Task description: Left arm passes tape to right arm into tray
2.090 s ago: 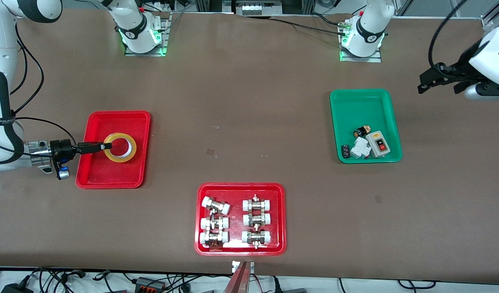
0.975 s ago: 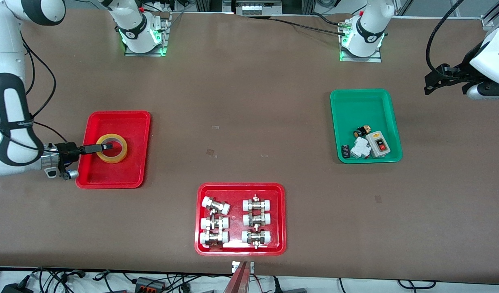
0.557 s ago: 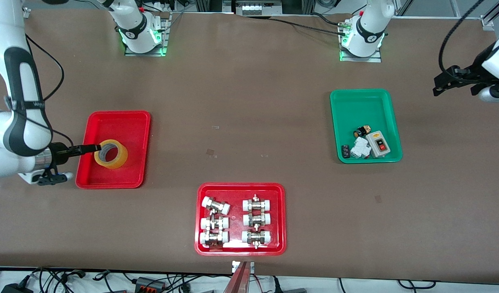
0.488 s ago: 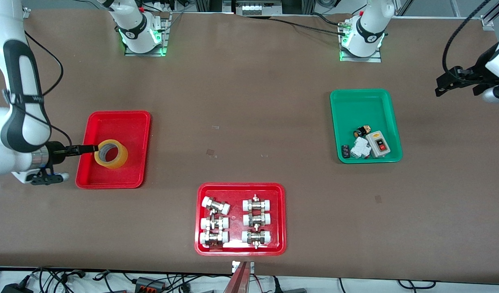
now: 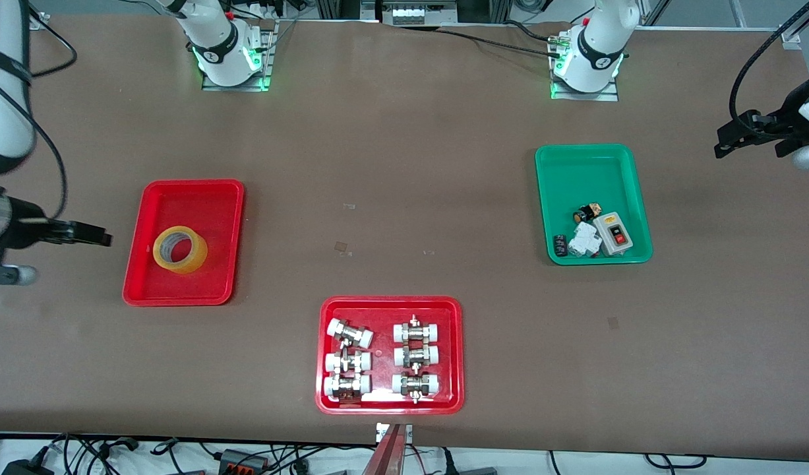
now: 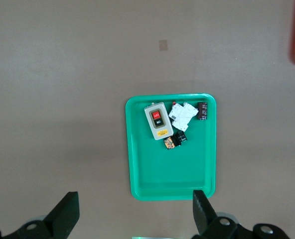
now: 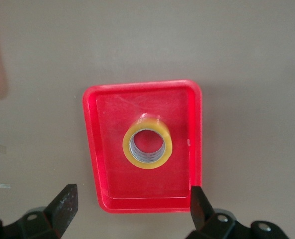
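Observation:
The yellow tape [image 5: 180, 249] lies in the plain red tray [image 5: 186, 190], in the half nearer the front camera. It also shows in the right wrist view [image 7: 147, 146], inside the tray [image 7: 142, 85]. My right gripper [image 5: 97, 236] is open and empty, up in the air over the bare table beside the tray, toward the right arm's end; in its wrist view [image 7: 132, 199] the jaws stand wide apart. My left gripper [image 5: 724, 140] is open and empty, high over the bare table between the green tray and the left arm's end, and shows wide apart in its wrist view [image 6: 135, 203].
A green tray [image 5: 589, 165] with a switch box and small parts lies near the left arm; it shows in the left wrist view [image 6: 172, 174]. A wider red tray [image 5: 389, 303] with several white-capped metal fittings sits near the table's front edge.
My right gripper let go of the tape, which stays in the red tray, and drew back off the tray toward the right arm's end. The left gripper drifted farther toward its end.

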Available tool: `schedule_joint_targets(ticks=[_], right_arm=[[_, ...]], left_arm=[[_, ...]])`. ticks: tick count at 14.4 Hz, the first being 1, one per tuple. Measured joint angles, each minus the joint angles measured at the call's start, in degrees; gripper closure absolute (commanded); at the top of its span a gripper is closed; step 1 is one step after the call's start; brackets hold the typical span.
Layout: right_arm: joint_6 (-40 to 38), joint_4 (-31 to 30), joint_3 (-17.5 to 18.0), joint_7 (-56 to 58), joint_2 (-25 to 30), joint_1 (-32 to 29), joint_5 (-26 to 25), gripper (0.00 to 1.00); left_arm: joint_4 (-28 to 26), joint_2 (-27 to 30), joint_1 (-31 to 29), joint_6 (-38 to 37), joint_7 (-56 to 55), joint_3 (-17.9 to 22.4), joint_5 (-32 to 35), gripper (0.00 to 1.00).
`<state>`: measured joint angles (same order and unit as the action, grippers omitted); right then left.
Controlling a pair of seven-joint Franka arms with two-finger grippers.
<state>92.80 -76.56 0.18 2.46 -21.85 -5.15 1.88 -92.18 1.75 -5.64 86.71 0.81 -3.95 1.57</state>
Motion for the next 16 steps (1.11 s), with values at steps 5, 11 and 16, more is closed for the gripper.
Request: schedule_joint_targets(ticks=[5, 11, 16], right_arm=[[-3.1, 5.1, 0.0, -0.4, 0.6, 0.9, -0.2, 0.0], [0.5, 5.6, -7.9, -0.4, 1.6, 8.4, -0.5, 0.0], [0.4, 3.3, -6.0, -0.4, 5.6, 6.5, -0.5, 0.0]], left_arm=[[0.0, 0.0, 0.0, 0.0, 0.1, 0.0, 0.0, 0.0], [0.0, 0.0, 0.0, 0.0, 0.2, 0.0, 0.0, 0.0], [0.0, 0.0, 0.0, 0.0, 0.3, 0.0, 0.0, 0.0]])
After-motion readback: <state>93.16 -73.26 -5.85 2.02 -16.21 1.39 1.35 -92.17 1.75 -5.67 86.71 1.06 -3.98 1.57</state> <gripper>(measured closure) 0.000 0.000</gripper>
